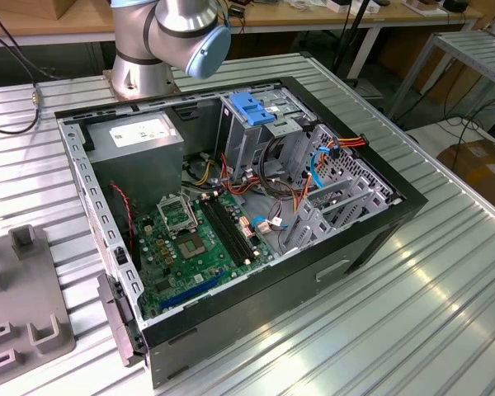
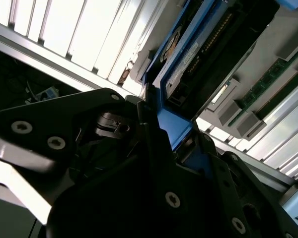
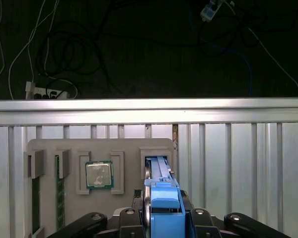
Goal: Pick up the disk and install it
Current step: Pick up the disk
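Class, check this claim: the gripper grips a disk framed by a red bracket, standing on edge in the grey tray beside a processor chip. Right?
No. The bracket is blue, not red, as the first wrist view shows. Otherwise right: the gripper grips the disk, standing on edge in the grey tray beside the processor chip.

The disk [image 3: 162, 194] has a blue bracket. The tray [image 3: 130, 148] is grey, the table [image 3: 238, 163] ribbed silver, the motherboard [image 1: 175, 257] green, the case [image 1: 346, 266] black.

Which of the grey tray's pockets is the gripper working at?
The pocket with the blue-framed disk standing on edge, beside the chip; the gripper straddles it.
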Action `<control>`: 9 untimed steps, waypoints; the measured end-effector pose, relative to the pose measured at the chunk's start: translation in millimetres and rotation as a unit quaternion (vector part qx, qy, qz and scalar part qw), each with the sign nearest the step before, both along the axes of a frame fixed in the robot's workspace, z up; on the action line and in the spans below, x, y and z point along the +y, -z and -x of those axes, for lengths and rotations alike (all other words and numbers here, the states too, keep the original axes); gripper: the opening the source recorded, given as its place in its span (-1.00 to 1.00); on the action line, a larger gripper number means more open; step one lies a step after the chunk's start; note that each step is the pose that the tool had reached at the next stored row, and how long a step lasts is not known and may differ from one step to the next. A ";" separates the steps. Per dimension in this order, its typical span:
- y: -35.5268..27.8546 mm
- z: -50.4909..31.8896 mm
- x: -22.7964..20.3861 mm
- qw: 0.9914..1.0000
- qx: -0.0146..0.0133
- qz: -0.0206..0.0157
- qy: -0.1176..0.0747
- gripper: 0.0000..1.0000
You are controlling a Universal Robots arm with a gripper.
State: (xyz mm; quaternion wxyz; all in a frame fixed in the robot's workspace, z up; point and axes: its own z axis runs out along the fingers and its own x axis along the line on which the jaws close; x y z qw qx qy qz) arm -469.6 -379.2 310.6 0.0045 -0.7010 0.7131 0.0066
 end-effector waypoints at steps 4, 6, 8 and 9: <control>-2.6 0.0 0.0 1.000 0.000 0.000 0.000 -0.26; -4.0 0.0 0.0 1.000 0.000 0.000 0.000 -0.26; -5.1 0.0 0.0 1.000 0.000 0.000 0.000 -0.26; -6.0 0.0 0.0 1.000 0.000 0.000 0.000 -0.26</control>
